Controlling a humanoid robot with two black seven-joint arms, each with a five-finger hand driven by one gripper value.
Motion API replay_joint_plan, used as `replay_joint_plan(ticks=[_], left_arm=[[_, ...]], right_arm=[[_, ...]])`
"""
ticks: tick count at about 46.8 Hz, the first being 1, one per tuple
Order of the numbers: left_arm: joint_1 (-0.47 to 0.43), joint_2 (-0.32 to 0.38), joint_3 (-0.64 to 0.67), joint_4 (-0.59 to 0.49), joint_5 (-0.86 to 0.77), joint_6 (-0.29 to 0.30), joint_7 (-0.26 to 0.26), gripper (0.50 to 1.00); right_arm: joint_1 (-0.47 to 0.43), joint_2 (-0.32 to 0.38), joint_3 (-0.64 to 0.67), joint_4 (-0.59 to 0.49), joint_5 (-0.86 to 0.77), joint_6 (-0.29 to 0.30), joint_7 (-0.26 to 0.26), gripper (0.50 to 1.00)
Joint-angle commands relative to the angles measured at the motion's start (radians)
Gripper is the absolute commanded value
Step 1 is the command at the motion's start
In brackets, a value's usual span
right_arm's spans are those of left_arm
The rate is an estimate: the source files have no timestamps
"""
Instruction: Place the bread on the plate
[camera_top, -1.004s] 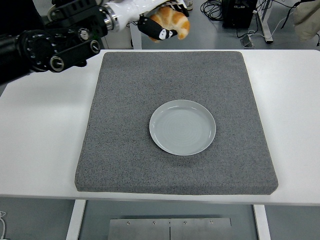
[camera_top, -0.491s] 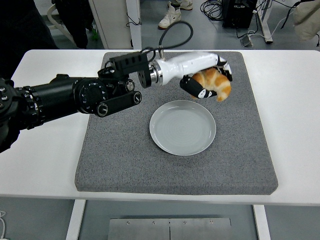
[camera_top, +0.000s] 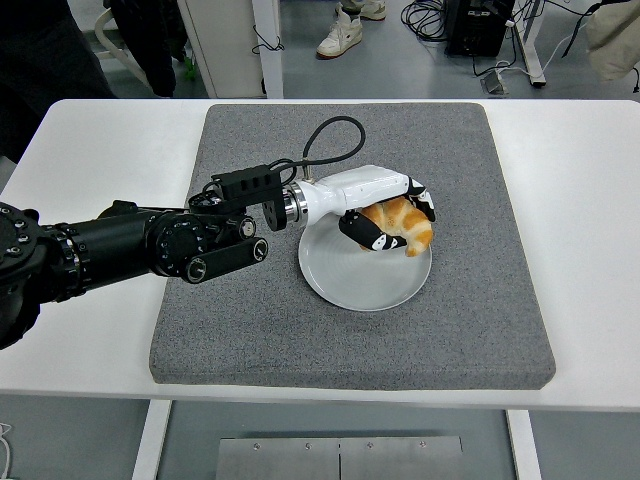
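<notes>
A golden-brown croissant (camera_top: 402, 224) is held in my left hand (camera_top: 385, 222), whose white palm and black-tipped fingers curl around it. The hand hangs over the upper right part of the pale grey plate (camera_top: 352, 277), which lies in the middle of the dark grey mat (camera_top: 250, 330). The bread looks very close to the plate's rim; whether it touches is hidden by the fingers. My black left arm (camera_top: 140, 245) reaches in from the left edge across the mat. The right arm is out of view.
The mat covers the middle of the white table (camera_top: 90, 300). Beyond the table's far edge are a person's shoes (camera_top: 340, 35), cables and a dark stand (camera_top: 478, 25) on the floor.
My left hand has carried the croissant down and toward me, and now holds it low over the plate's upper right part.
</notes>
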Motion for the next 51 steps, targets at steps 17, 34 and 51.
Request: replay_joint_plan(ticks=[17, 34, 51], left_arm=[[0.028, 0.091, 0.000, -0.101, 0.020, 0.009, 0.001, 0.500], [0.064, 0.128, -0.001, -0.099, 0.020, 0.009, 0.001, 0.500], [0.086, 0.126, -0.006, -0.089, 0.010, 0.022, 0.001, 0.500]], right_arm=[[0.002, 0.000, 0.000, 0.000, 0.000, 0.000, -0.001, 1.000], [0.003, 0.000, 0.000, 0.000, 0.000, 0.000, -0.001, 1.000], [0.003, 0.000, 0.000, 0.000, 0.000, 0.000, 0.000, 1.000]])
